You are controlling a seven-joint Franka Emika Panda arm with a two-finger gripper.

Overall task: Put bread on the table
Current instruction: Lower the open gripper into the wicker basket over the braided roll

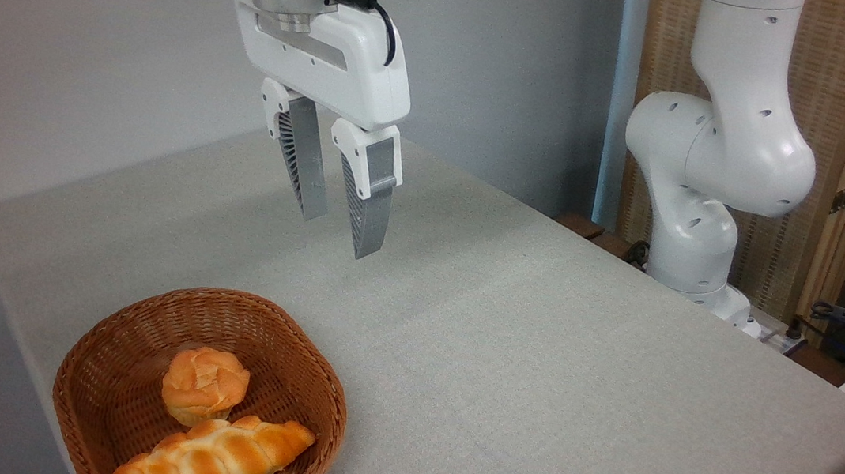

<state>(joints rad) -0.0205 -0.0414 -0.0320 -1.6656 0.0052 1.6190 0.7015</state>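
A round brown wicker basket [137,364] was seen at the table's lower left, at about seven o'clock from the cloth's centre. Inside it, the long braided bread [210,458] was laid along the near wall, its right tip resting toward the rim at three o'clock. A small knotted bun [203,385] was set just behind the loaf, at twelve o'clock from it, touching it. Above and behind the basket, at roughly one o'clock, the gripper [339,234] was held well clear of the grey-beige table [535,361], its two ribbed fingers [367,207] parted with nothing between them. Farther right, the arm's white base [699,221] was mounted past the table's far edge.
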